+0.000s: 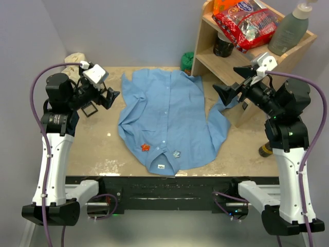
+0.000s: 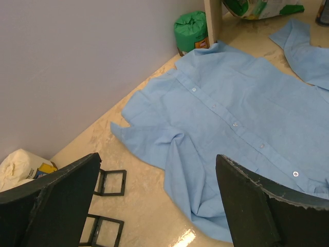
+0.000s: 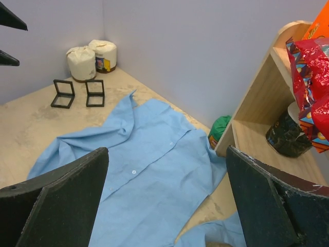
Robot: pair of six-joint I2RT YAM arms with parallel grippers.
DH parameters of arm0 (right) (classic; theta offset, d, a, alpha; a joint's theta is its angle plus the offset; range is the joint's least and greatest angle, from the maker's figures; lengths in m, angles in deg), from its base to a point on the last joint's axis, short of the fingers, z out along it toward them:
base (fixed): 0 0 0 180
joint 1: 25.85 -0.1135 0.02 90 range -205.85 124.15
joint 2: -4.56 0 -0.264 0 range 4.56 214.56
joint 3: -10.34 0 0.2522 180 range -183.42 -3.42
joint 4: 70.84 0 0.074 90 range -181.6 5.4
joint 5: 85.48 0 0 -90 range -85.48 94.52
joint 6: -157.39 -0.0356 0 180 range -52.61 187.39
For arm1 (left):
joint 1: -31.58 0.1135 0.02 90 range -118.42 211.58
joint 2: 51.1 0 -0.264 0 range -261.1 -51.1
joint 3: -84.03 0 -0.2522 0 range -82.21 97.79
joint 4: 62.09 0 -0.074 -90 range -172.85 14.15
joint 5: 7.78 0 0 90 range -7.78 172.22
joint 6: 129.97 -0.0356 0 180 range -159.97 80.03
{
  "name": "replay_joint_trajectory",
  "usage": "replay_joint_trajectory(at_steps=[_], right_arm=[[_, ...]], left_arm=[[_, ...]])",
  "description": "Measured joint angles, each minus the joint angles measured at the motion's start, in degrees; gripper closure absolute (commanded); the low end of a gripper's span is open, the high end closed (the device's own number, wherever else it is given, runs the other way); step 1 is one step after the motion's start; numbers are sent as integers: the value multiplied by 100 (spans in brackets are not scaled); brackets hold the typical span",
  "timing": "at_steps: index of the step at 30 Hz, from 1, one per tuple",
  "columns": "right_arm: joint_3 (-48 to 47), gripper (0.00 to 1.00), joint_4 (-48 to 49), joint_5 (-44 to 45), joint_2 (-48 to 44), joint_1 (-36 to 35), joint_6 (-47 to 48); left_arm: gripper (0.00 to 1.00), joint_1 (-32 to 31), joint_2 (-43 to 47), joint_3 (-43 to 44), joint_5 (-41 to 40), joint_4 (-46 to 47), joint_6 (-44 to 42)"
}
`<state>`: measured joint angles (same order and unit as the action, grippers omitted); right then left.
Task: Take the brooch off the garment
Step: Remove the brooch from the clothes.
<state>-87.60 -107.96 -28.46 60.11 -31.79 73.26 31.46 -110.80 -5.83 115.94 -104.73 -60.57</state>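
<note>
Held left pincer (image 1: 106, 96) and right pincer (image 1: 232, 85) agape, nine and three o'clock of garment (image 1: 167, 116). Barely made out orange brooch (image 1: 145, 147), silvery brooch (image 1: 177, 153) near six.

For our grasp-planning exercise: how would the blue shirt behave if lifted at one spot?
Likely floppy: the shirt lies flat with folded sleeves, so a pinch would probably raise only a tent. It looks thin, so pulling the orange brooch may drag fabric along.
</note>
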Motion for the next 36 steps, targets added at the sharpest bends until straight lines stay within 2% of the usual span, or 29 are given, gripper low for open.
replay_joint_trajectory(at_steps=[5, 14, 26, 36], right_arm=[[-4, 1, 4, -44, 13, 0, 24], [142, 1, -188, -839, 107, 11, 1134], [1287, 1, -426, -1475, 94, -13, 1685], [1836, 1, -380, -1447, 66, -26, 1751]], left_arm=[[0, 0, -28, 0, 74, -31, -15], [0, 0, -31, -140, 599, -535, -822], [0, -221, 122, -1770, 817, -1698, -2557], [0, -1176, -98, -2892, 619, -1613, -2811]])
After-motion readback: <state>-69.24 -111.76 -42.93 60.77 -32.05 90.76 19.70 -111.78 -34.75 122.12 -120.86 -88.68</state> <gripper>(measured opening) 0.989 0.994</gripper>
